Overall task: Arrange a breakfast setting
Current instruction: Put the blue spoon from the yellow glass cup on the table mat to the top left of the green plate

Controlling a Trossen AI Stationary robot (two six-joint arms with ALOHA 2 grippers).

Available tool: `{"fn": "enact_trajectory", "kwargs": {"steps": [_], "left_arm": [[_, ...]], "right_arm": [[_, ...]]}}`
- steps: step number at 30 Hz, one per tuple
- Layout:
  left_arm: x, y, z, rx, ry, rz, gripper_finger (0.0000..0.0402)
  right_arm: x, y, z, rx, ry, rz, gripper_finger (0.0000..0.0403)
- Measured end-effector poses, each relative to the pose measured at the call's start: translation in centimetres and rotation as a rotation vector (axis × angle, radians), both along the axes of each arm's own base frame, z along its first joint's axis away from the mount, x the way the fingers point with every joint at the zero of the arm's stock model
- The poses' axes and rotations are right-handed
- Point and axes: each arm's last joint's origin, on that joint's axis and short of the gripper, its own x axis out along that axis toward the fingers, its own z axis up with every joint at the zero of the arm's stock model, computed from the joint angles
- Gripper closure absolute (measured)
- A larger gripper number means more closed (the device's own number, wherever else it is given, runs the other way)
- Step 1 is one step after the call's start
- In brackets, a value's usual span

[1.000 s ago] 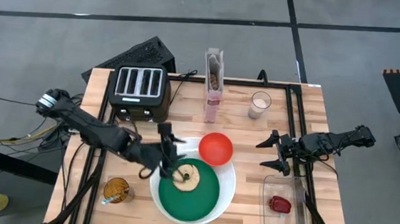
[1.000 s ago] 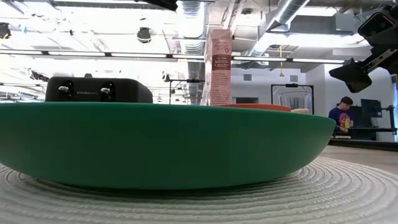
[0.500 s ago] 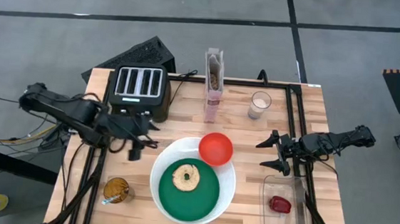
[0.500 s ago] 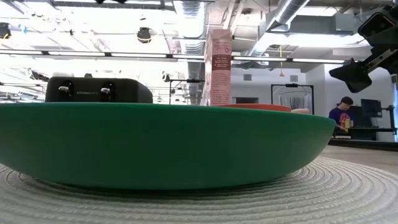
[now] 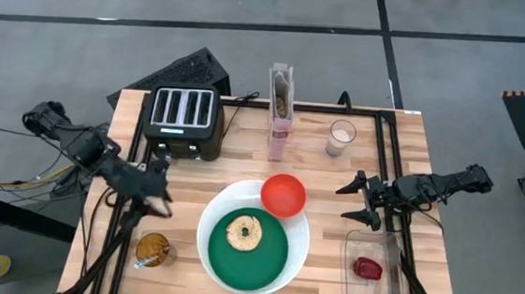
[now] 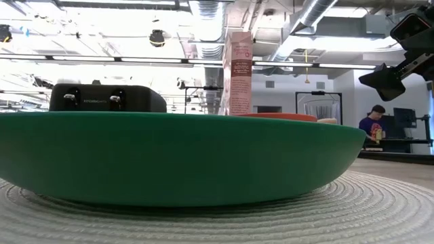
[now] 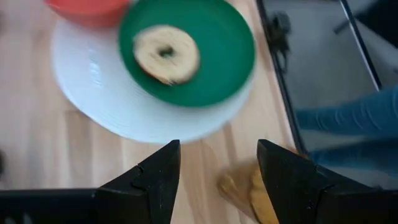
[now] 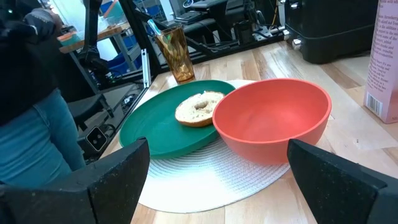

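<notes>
A toasted bagel [image 5: 244, 232] lies flat on the green plate [image 5: 255, 264], which rests on the large white placemat [image 5: 210, 220]. The red bowl [image 5: 283, 195] sits on the white placemat's far right part. The pink cereal box [image 5: 280, 120] stands upright at the far middle. A small dark red item [image 5: 368, 267] lies in a clear tray [image 5: 356, 293] at the near right. My left gripper [image 5: 157, 193] is open and empty, left of the plate. My right gripper [image 5: 350, 202] is open and empty, right of the bowl. No spoon shows.
A black toaster [image 5: 183, 117] stands at the far left, a glass of milk [image 5: 341, 137] at the far right, an amber glass [image 5: 152, 249] at the near left. A person in jeans [image 8: 31, 130] stands off the table's near edge.
My left gripper has drawn back from the bagel on the green plate toward the table's left edge, a little toward the near side. The bagel stays flat on the green plate where it was. My right arm has kept still.
</notes>
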Motion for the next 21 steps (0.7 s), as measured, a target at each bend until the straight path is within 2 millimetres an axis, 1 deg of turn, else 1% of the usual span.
{"fn": "enact_trajectory", "kwargs": {"steps": [5,11,21], "left_arm": [[-1.3,-2.2,-0.2,-0.015,0.028,-0.064,0.0203],[-2.4,-4.8,-0.8,0.004,0.06,-0.12,0.0203],[-3.0,-8.0,-1.9,-0.01,0.122,-0.095,0.0203]], "right_arm": [[0.0,0.0,0.0,0.0,0.0,0.0,0.0003],[0.0,0.0,0.0,0.0,0.0,0.0,0.0003],[0.0,0.0,0.0,0.0,0.0,0.0,0.0003]]}}
